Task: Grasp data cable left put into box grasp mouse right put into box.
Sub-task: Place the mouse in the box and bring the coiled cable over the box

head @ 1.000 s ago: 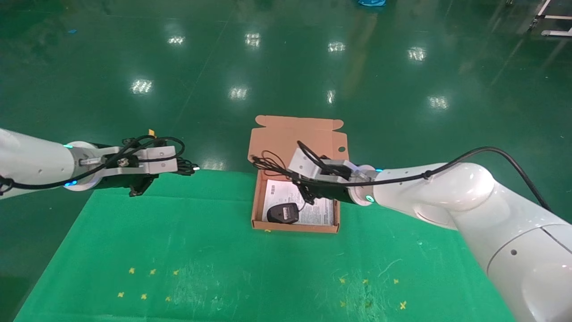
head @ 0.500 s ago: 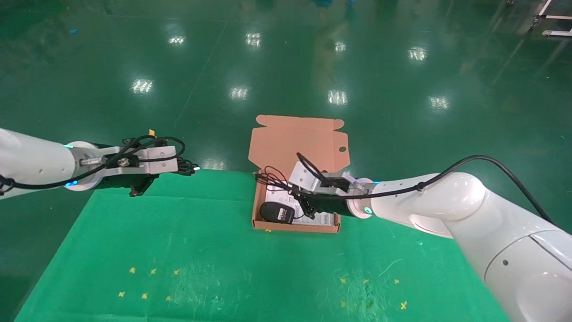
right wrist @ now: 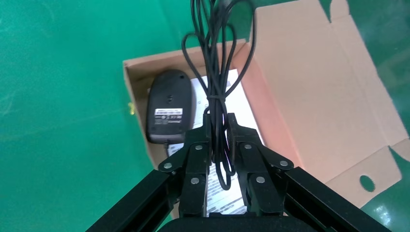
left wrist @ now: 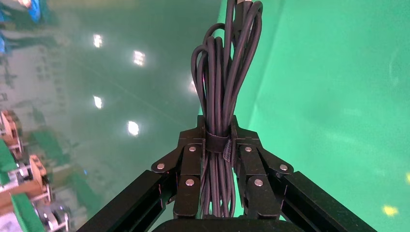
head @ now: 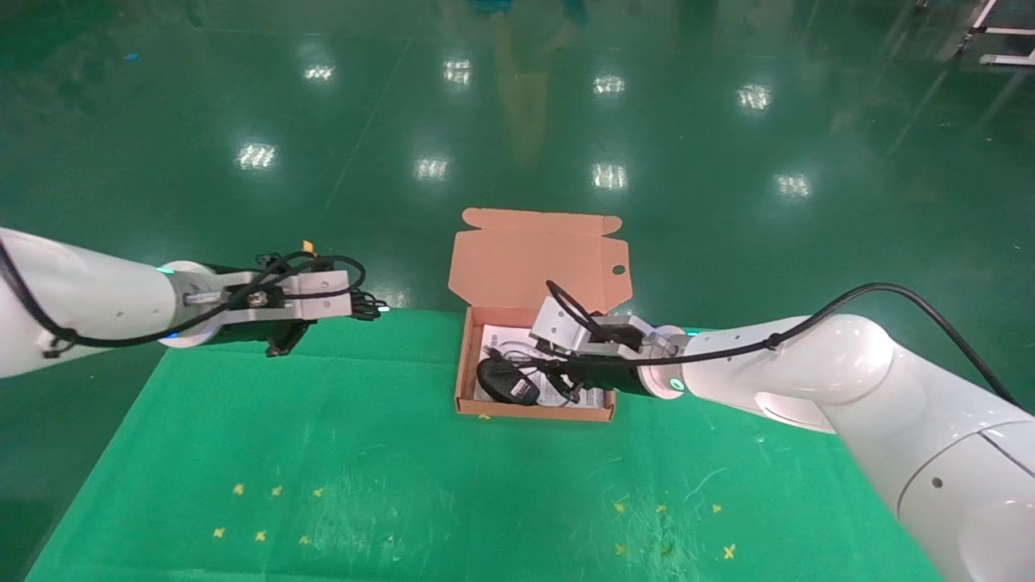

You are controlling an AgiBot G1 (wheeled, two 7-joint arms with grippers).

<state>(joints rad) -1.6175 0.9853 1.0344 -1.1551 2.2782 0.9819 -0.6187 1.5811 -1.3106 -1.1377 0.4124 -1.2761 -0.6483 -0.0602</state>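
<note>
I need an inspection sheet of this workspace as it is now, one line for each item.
Surface: green cloth with small yellow marks.
Job's things: mouse lies underside up in the open box, on a printed sheet.
Clutter: nothing seen.
Grippers: left gripper shut on the data cable, held left of the box; right gripper opening to let go of the mouse cord, over the box.
Cables: both bundled.
Surroundings: glossy green floor.

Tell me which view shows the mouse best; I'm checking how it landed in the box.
The right wrist view: the mouse lies underside up in the box. The head view shows it small beside the right gripper. The left wrist view misses it.
</note>
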